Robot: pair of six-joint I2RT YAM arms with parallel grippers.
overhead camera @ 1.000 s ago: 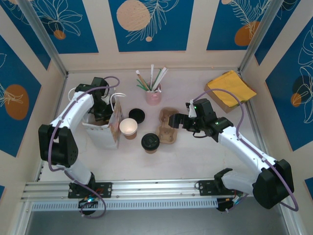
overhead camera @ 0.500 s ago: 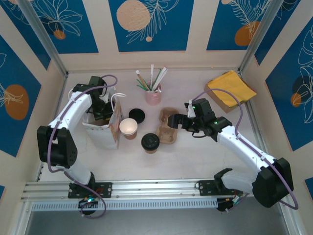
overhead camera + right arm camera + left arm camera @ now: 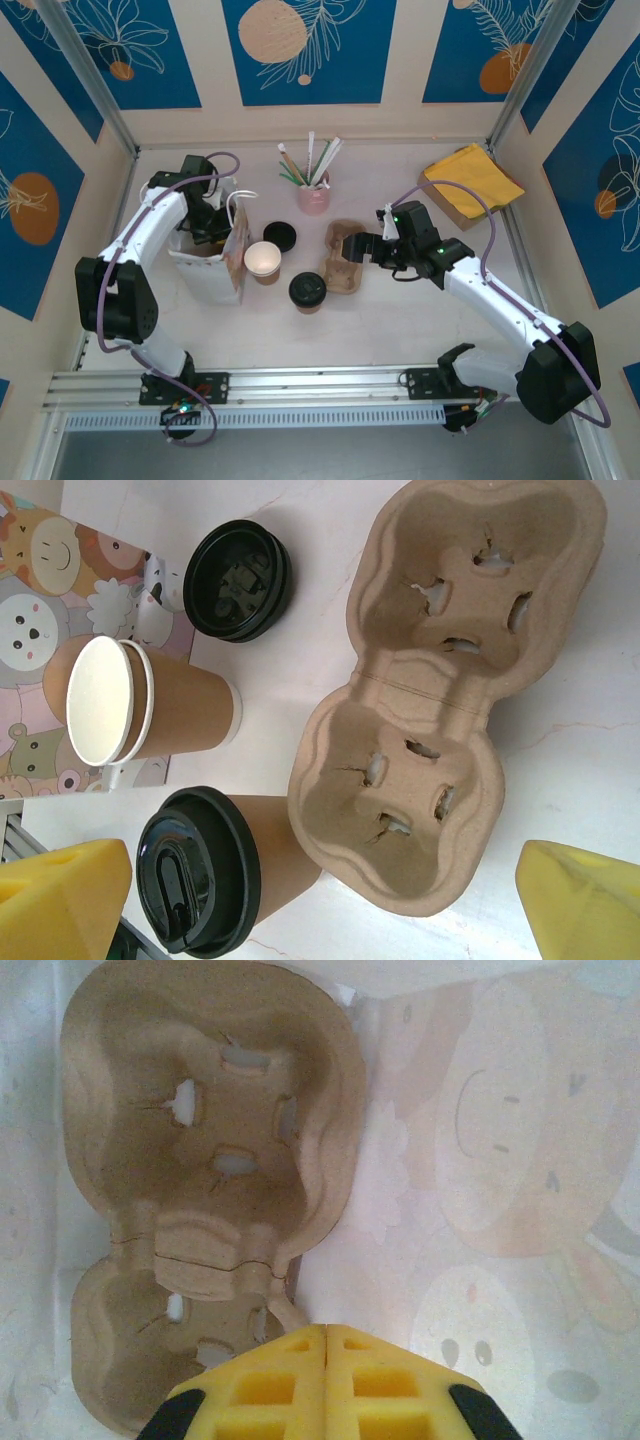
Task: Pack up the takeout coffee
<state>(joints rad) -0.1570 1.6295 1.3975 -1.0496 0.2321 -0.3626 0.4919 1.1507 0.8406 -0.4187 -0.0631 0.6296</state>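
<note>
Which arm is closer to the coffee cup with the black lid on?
Right. The right gripper, open, hovers at the carrier just beyond the takeout coffee; the left gripper, shut, is farther at the bag.

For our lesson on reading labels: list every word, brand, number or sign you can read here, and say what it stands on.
No words or numbers can be read.
Paper bag: cartoon animal faces only, no lettering.
Lid of the takeout coffee: raised marks, too blurred to read.
Loose black lid: raised marks, unreadable.
Wall panels: leaf and circle drawings, no text.
</note>
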